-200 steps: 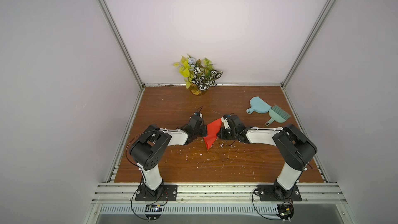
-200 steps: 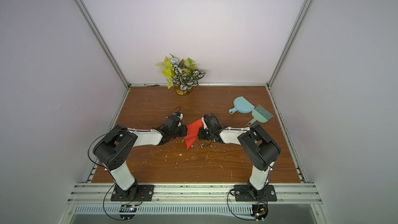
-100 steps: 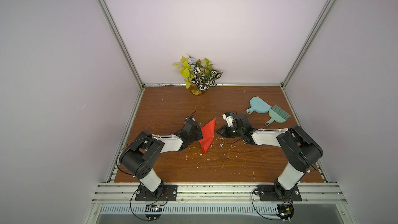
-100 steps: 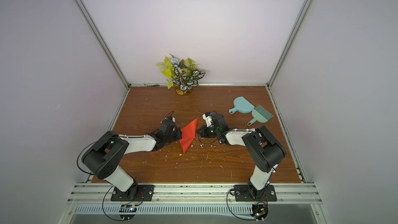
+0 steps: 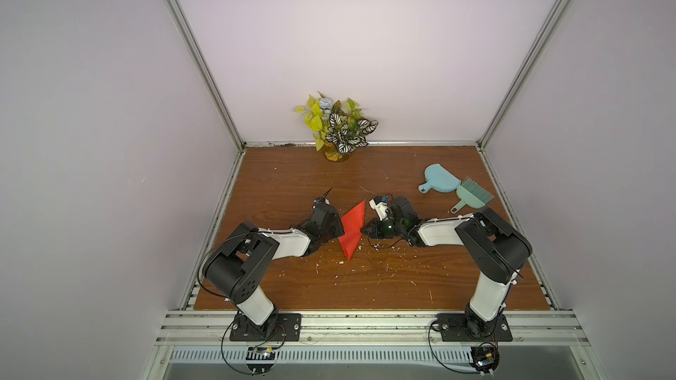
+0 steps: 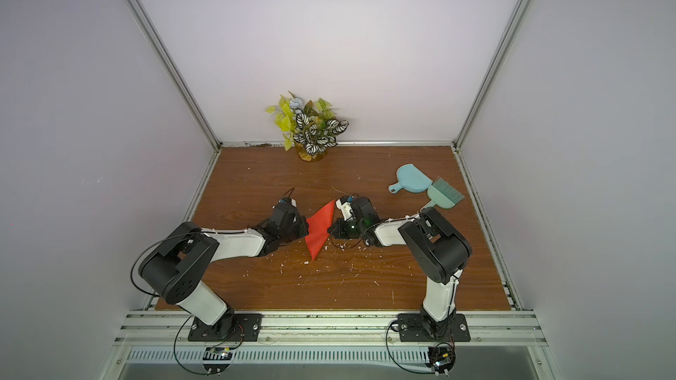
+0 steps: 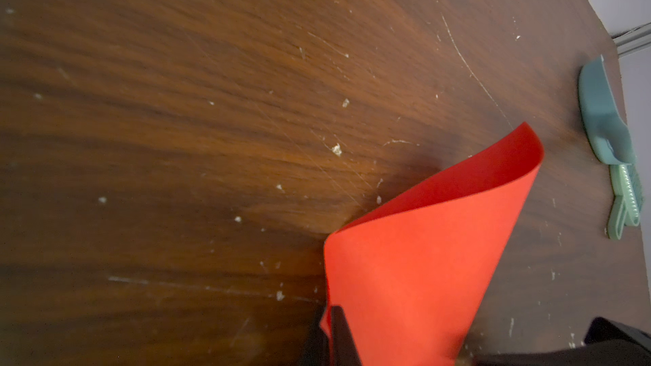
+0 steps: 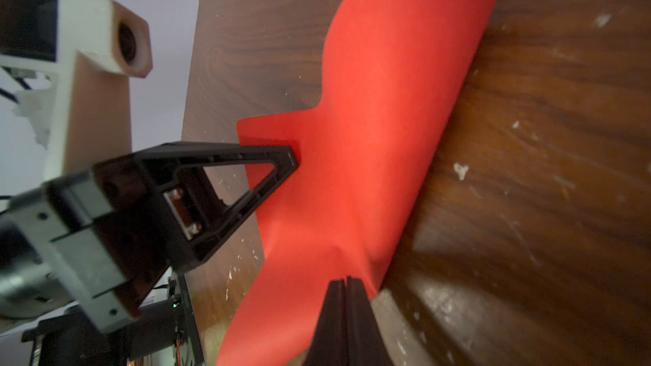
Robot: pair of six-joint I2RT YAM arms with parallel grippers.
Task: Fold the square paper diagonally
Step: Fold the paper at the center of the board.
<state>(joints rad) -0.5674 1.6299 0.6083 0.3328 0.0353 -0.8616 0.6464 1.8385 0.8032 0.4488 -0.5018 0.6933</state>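
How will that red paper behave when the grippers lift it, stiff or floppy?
Probably floppy: the square paper bows in a soft curve instead of lying flat. Likely light, being so thin at its edge. It may crease easily: it puckers where the right gripper pinches it.

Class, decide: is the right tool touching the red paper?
Touching. The right wrist view shows the right tool, jaws shut, pinching a puckered bit of the red paper.
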